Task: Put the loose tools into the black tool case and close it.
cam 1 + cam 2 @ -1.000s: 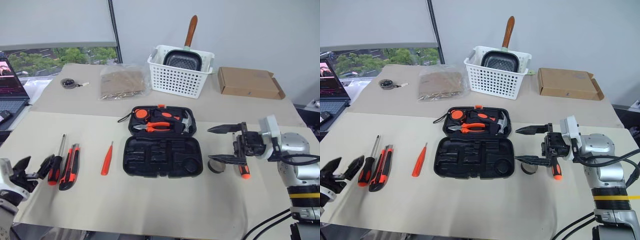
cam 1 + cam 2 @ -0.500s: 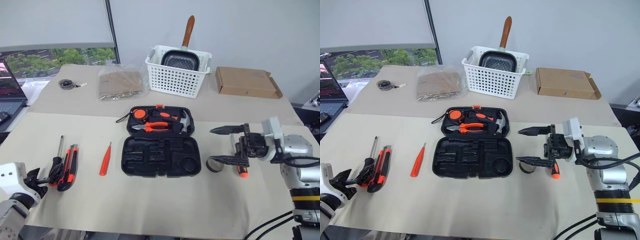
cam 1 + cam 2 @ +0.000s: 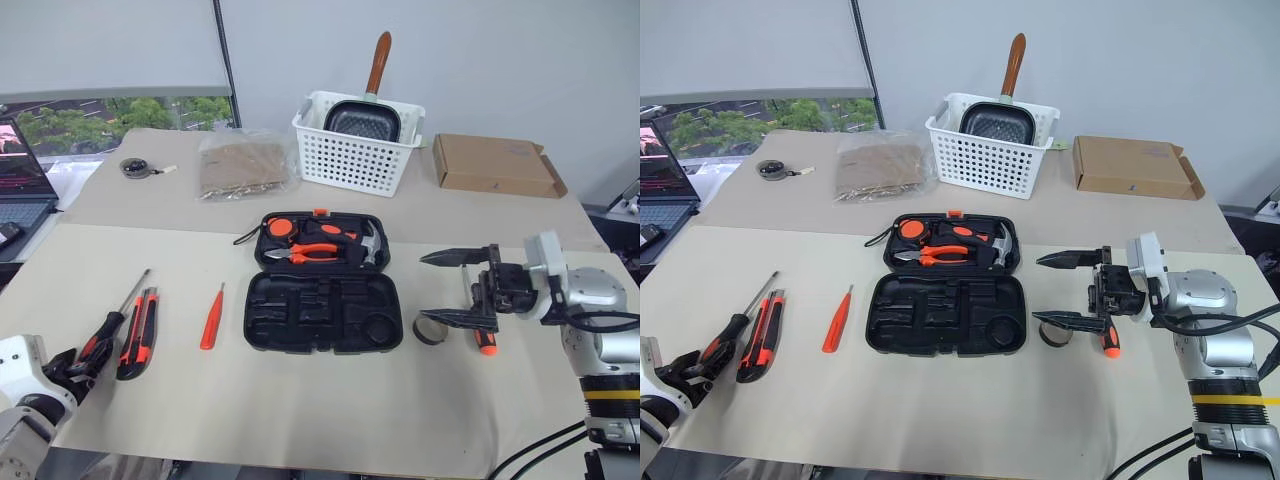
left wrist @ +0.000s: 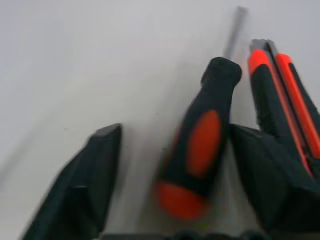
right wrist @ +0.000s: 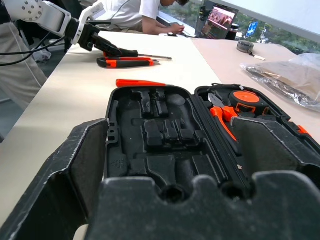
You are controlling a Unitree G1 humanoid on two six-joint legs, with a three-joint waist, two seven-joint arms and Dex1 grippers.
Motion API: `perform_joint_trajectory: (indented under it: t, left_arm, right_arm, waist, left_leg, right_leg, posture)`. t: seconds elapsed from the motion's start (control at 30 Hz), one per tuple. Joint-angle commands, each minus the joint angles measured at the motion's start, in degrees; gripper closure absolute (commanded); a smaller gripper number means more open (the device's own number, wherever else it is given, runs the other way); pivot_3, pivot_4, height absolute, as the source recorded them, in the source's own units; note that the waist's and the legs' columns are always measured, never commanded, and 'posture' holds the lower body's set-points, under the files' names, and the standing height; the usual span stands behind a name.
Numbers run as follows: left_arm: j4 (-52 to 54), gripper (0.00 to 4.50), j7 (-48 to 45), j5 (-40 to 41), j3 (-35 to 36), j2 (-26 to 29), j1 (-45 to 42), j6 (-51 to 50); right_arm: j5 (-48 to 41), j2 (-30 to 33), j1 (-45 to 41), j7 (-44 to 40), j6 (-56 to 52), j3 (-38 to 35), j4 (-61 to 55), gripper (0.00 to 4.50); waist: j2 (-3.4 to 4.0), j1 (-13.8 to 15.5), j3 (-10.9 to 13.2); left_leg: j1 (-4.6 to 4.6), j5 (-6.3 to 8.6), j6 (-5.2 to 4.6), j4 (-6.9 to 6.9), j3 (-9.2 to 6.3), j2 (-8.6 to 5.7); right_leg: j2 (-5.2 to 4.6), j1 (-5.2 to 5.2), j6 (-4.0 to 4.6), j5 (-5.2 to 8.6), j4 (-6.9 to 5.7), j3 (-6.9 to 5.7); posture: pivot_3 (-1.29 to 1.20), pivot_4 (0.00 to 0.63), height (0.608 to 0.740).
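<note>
The left tool (image 3: 78,362) sits low at the near left corner of the counter (image 3: 300,420), its two black fingers (image 4: 95,170) set either side of the black-and-orange handle of a screwdriver (image 3: 108,332); one finger touches the handle while a gap shows between the handle and the other, so the tool stands narrowed around the handle, and whether it grips cannot be told. The screwdriver's steel shaft runs away from that tool, tilted toward the far right. Just beside the screwdriver, on the side toward the case, lies the orange-black utility knife (image 3: 138,332), and beyond it, apart, the thin orange pen-like tool (image 3: 211,316). The black tool case (image 3: 322,283) lies open and flat at the middle of the counter, between the two tools; its far half holds pliers and a hammer, its near half shows bare moulded recesses. The right tool (image 3: 448,288) hangs level just beside the case's right edge, pointing at it, fingers spread wide and holding nothing. Under and just behind that tool lies another orange-handled screwdriver (image 3: 484,339) beside a small dark ring (image 3: 428,331). Beyond the case stand a white slotted basket (image 3: 357,143) with a pan and a brown cardboard box (image 3: 497,165).
</note>
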State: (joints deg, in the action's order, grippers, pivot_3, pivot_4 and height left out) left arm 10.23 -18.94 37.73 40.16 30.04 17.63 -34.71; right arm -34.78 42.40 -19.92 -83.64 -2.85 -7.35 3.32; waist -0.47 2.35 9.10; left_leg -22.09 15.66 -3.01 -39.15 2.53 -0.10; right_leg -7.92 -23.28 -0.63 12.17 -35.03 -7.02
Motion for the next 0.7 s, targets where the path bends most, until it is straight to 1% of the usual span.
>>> perform_joint_trajectory:
  t: [0.03,0.07,0.13,0.17,0.33,0.47,0.53,0.63,0.7]
  left_arm:
    - [-1.12,2.48,-1.28,-1.04,0.12,0.85,-0.22,0.87]
    - [-1.30,2.72,-1.51,-1.20,0.17,0.89,-0.30,0.99]
    - [-2.01,3.43,-1.96,-1.50,0.42,1.02,-0.48,1.36]
    - [-2.37,3.56,-2.23,-1.69,0.53,1.12,-0.46,1.62]
    - [-3.50,3.59,-3.52,-2.06,1.64,0.86,-0.89,3.97]
    - [-3.97,3.59,-5.00,-0.83,3.28,0.61,-2.40,7.10]
    - [-4.21,3.59,-7.34,2.09,4.85,0.09,-3.61,8.34]
    - [-4.46,3.59,-11.06,3.30,5.48,0.82,-4.82,10.73]
    - [-1.59,3.59,-15.83,5.62,4.74,2.45,-5.41,10.69]
  right_arm:
    - [-0.64,0.87,-0.77,0.26,-0.14,-1.94,-1.61,0.00]
    - [-0.65,0.90,-0.66,0.29,-0.11,-2.02,-1.66,0.00]
    - [-0.64,0.84,-0.34,0.47,0.03,-2.21,-1.80,0.00]
    - [-0.63,0.77,-0.17,0.65,0.02,-2.27,-1.97,0.00]
    - [-0.79,0.24,0.32,1.28,0.20,-2.38,-2.54,0.00]
    - [-1.66,-0.61,0.16,2.30,-0.24,-2.64,-2.99,0.00]
    - [-1.89,-0.84,0.02,2.69,-0.41,-2.65,-3.30,0.00]
    - [-2.22,-1.04,-0.09,3.21,-0.80,-2.82,-3.65,0.00]
    - [-2.50,-1.00,0.04,3.51,-1.14,-3.15,-3.99,0.00]
  waist:
    - [0.00,0.00,0.00]
    - [0.00,0.02,0.00]
    - [0.00,0.07,0.00]
    - [0.00,0.09,0.00]
    - [0.01,0.05,0.00]
    - [-0.02,0.01,0.00]
    - [-0.04,0.01,0.01]
    - [-0.05,0.08,0.01]
    - [-0.05,0.02,0.01]
  left_leg:
    - [0.00,0.00,0.00,0.00,0.00,0.00]
    - [0.00,0.00,0.00,0.00,0.00,-0.01]
    - [-0.01,0.00,0.00,0.00,0.00,-0.01]
    - [0.00,0.00,0.00,0.00,0.00,0.00]
    - [0.00,0.00,0.01,0.00,0.00,0.01]
    - [-0.02,0.00,0.01,0.00,0.00,0.03]
    - [-0.06,0.00,0.01,0.00,0.00,0.03]
    - [-0.12,0.00,0.01,0.00,0.00,0.02]
    - [-0.13,0.00,0.01,0.00,0.01,0.00]
  right_leg:
    - [-0.02,0.00,0.00,0.00,0.00,0.00]
    - [-0.03,0.00,0.00,0.00,0.01,0.00]
    - [-0.03,0.00,0.00,0.00,0.01,0.00]
    - [-0.03,0.00,0.00,0.00,0.00,0.00]
    - [-0.03,-0.02,0.00,0.00,-0.02,-0.01]
    - [-0.03,-0.05,0.01,0.00,-0.01,-0.01]
    - [-0.03,-0.08,0.01,-0.01,0.00,-0.01]
    - [-0.04,-0.11,0.12,-0.07,0.02,-0.02]
    - [-0.04,-0.10,0.22,-0.13,0.03,-0.02]
  posture:
    - [0.00,0.150,0.700]
    - [0.00,0.150,0.700]
    - [0.00,0.150,0.700]
    - [0.00,0.150,0.700]
    - [0.00,0.150,0.700]
    - [0.00,0.150,0.700]
    - [0.00,0.150,0.700]
    - [0.00,0.150,0.700]
    - [0.00,0.150,0.700]
